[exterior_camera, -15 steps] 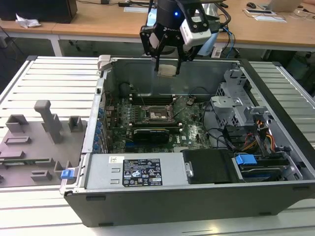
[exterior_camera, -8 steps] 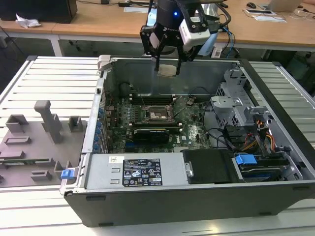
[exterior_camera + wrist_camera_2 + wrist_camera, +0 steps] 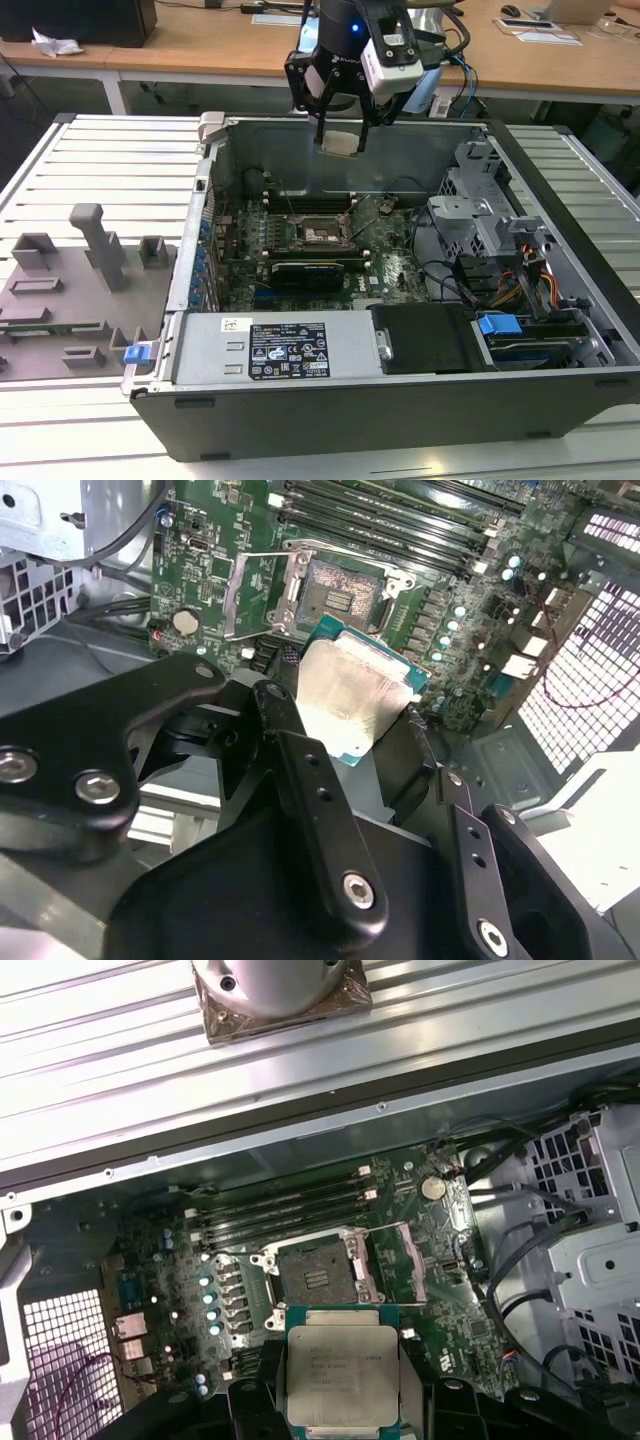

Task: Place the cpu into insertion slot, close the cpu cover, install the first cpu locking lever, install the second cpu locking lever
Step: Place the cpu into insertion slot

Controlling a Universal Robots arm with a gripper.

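My gripper (image 3: pixel 340 142) hangs above the back of the open computer case, shut on the cpu (image 3: pixel 340 141), a flat silver-topped square chip. In the first wrist view the cpu (image 3: pixel 350 695) (image 3: pixel 342 1375) sits square between the black fingers (image 3: pixel 290 750) (image 3: pixel 250 1405), in the second it looks tilted. The insertion slot (image 3: pixel 322 233) (image 3: pixel 336 595) (image 3: pixel 312 1275) lies bare on the green motherboard, well below the chip. The cpu cover (image 3: pixel 256 595) (image 3: pixel 402 1260), a thin metal frame, is flipped open beside the socket.
Memory slots (image 3: pixel 280 1215) run along the socket's far side and a black expansion card (image 3: pixel 305 272) lies on its near side. A drive cage with cables (image 3: pixel 480 215) fills the exterior view's right. A power supply (image 3: pixel 290 350) lines the front. A grey fixture tray (image 3: pixel 70 290) sits outside at the left.
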